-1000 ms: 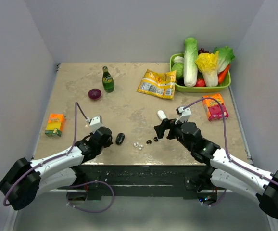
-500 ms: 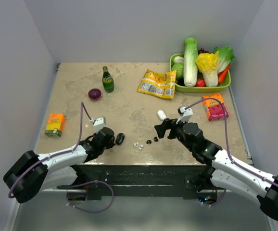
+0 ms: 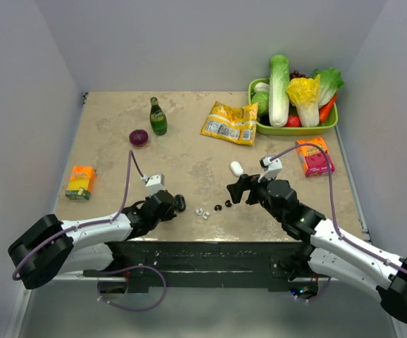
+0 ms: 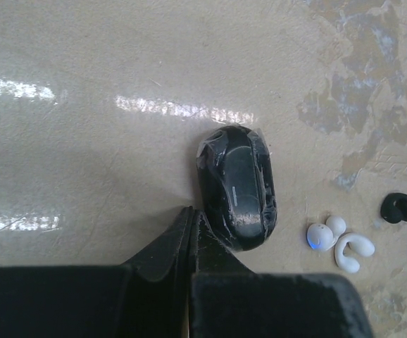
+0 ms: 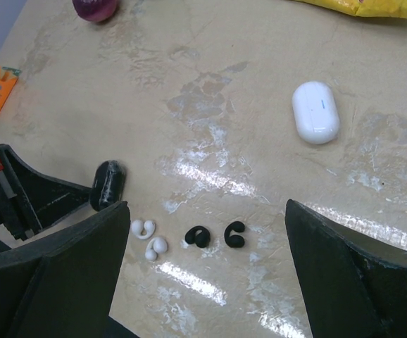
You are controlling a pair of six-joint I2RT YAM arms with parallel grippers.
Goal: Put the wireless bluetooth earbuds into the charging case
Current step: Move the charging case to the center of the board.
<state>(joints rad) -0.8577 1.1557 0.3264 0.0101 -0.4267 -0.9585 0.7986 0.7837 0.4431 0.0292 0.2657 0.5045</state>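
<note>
where the counter (image 3: pixel 189 151) carries the lot: right hand (image 3: pixel 233 191), jaws wide open, holding nothing; left hand (image 4: pixel 191 222), closed, tips just beside a black case (image 4: pixel 236 186); white charging case (image 5: pixel 316 111), near the right hand; two white earbuds (image 5: pixel 155 246), loose between black case and black pair (image 5: pixel 198 236).

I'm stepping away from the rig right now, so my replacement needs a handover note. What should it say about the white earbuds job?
Left tool: shut, holding nothing, tips beside the black case.
Right tool: open, holding nothing, above the table.
White earbuds: both loose on the table, next to two black earbuds.
White charging case: farther back, apart from them, looks closed.
Done: nothing inserted yet.
Left: open the case, seat both white earbuds.
</note>
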